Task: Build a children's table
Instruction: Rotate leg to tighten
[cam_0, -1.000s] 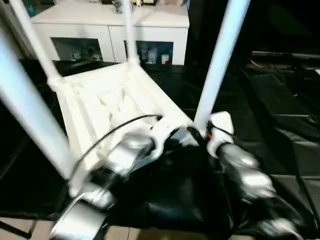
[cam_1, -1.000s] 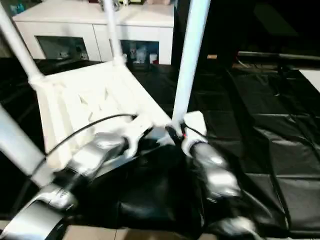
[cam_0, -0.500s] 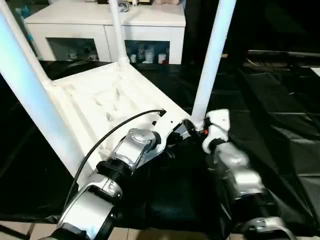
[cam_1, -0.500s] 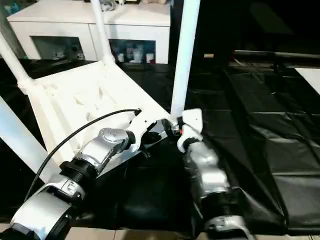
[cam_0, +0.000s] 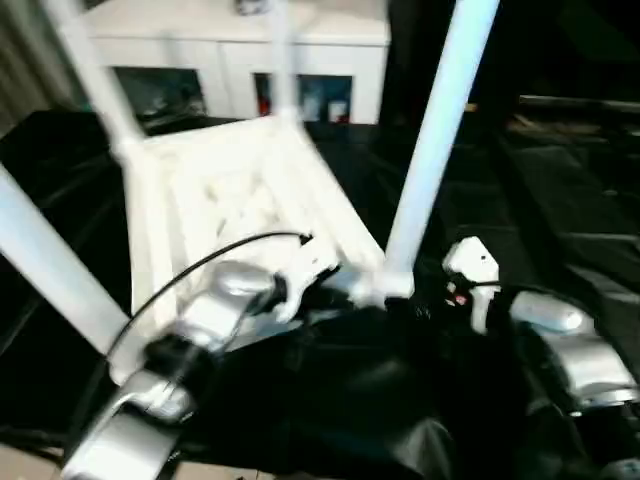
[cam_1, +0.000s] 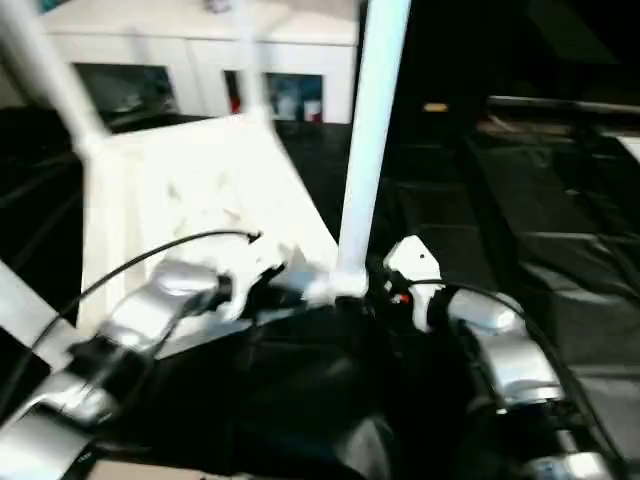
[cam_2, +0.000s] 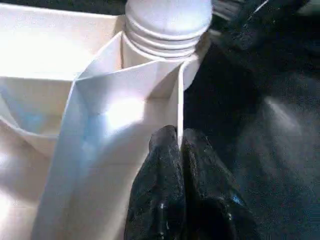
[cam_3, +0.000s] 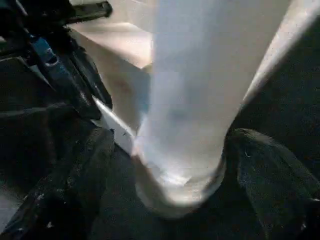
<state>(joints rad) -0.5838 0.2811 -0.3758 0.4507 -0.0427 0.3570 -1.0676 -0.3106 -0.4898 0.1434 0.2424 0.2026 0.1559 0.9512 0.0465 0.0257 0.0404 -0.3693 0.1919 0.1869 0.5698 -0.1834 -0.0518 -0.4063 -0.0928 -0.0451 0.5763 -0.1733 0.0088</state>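
The white tabletop (cam_0: 230, 190) lies upside down with its ribbed underside up, and white legs stand in its corner sockets. The nearest leg (cam_0: 430, 150) rises from the near right corner socket (cam_2: 167, 30). My left gripper (cam_2: 179, 137) is shut on the thin rim wall of the tabletop just beside that socket. My right gripper (cam_3: 170, 142) is open, with one black finger (cam_3: 75, 180) on each side of the leg's base and a little short of it. Other legs stand at the far left (cam_0: 95, 75), the far corner (cam_0: 280, 50) and the near left (cam_0: 50, 260).
A white cabinet with glass doors (cam_0: 200, 60) stands behind the tabletop. Black sheeting (cam_0: 560, 180) covers the ground all around, wrinkled near my arms. A black cable (cam_0: 200, 265) arcs over my left forearm.
The whole picture has shifted with the camera. My right gripper has drawn back a little to the right of the near leg's base. The left gripper keeps its hold on the rim.
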